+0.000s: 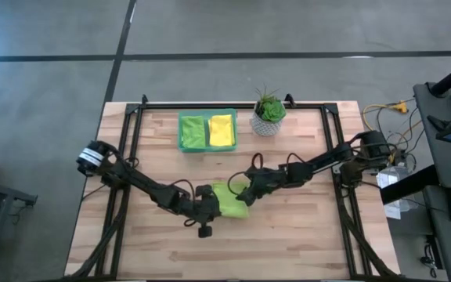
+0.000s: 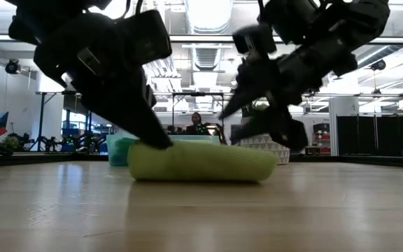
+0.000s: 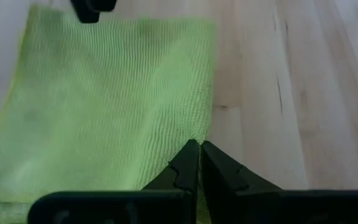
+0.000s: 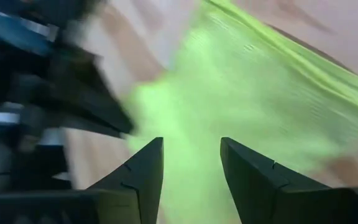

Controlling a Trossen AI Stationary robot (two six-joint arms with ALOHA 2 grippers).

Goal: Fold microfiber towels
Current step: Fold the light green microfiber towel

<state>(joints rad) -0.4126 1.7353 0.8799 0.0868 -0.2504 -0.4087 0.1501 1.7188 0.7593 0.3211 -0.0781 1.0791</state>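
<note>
A lime green towel [image 1: 232, 204] lies folded in a thick pad at the table's middle, and it also shows in the low view [image 2: 201, 162]. My left gripper [image 1: 213, 204] is shut at the towel's left end [image 3: 199, 152]. My right gripper [image 1: 243, 193] is open just over the towel's right part [image 4: 191, 165], its fingers on either side of the cloth below. A second lime green towel [image 1: 193, 131] and a yellow towel [image 1: 221, 130] lie in the green tray [image 1: 207, 115]. The teal-blue towel is out of view. My left gripper pinches the lime towel's edge [image 3: 207, 127] between its two shut fingers, near a corner at the towel's left end. The fingers slant down from the table's left. The towel lies on the table in several layers.
The green tray stands at the far middle of the table, and a potted plant [image 1: 268, 113] stands to its right. Bare wood lies at the near side and on both sides of the towel. A person [image 2: 196, 123] sits far behind the table.
</note>
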